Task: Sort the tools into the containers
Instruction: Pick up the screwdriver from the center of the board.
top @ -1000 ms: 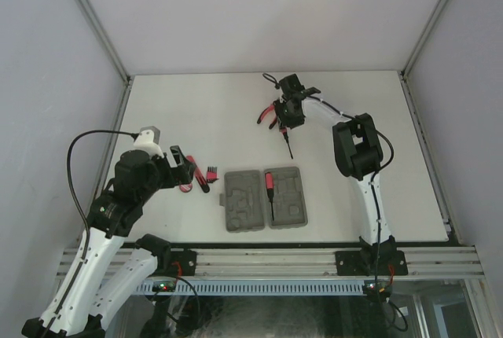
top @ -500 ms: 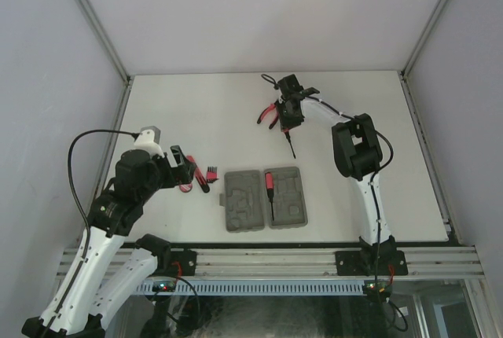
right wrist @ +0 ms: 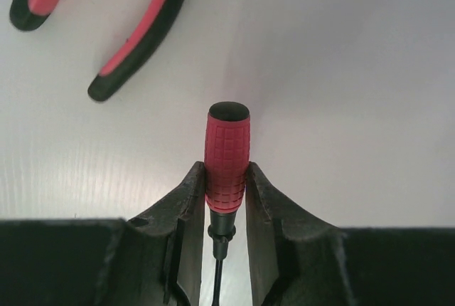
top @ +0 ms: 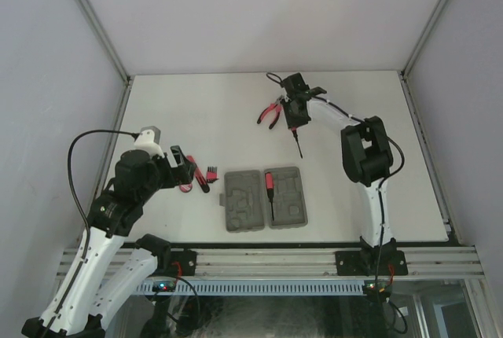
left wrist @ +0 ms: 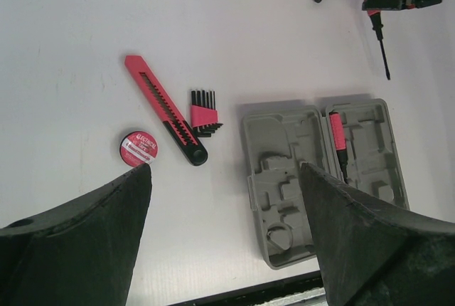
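A: Where's our long thin screwdriver rn?

B: Far half of the worktop, a bit right of centre and short of the far edge. We've got it pinched in the right claw. Jaws are narrow and clamped on the lower end of the red handle, by the collar. Most of the handle pokes out past the fingertips. Can't tell if it's off the surface.

A: Looks?

B: Ribbed red grip w/ a black cap, and a thin black shaft running back under the wrist. From the top view the tip points toward the near edge.

A: What can go wrong?

B: The hold is short and off-centre along the tool, so we'd expect it to swing or slide when carried. It's a round handle w/ only two pads on it. Also, the red-handled pliers lie just to its left, and a careless sweep could knock them.

A: And at the grey tool case?

B: It's open by the near edge, approx centre. The short red-black driver sits in its right half, so we need the correct slot. If we come in tilted, the long shaft could catch a moulded rim.

A: Other side?

B: The left claw hangs wide, holding nothing, over the utility knife, hex-key set and round red disc left of the case. It's well apart from us.
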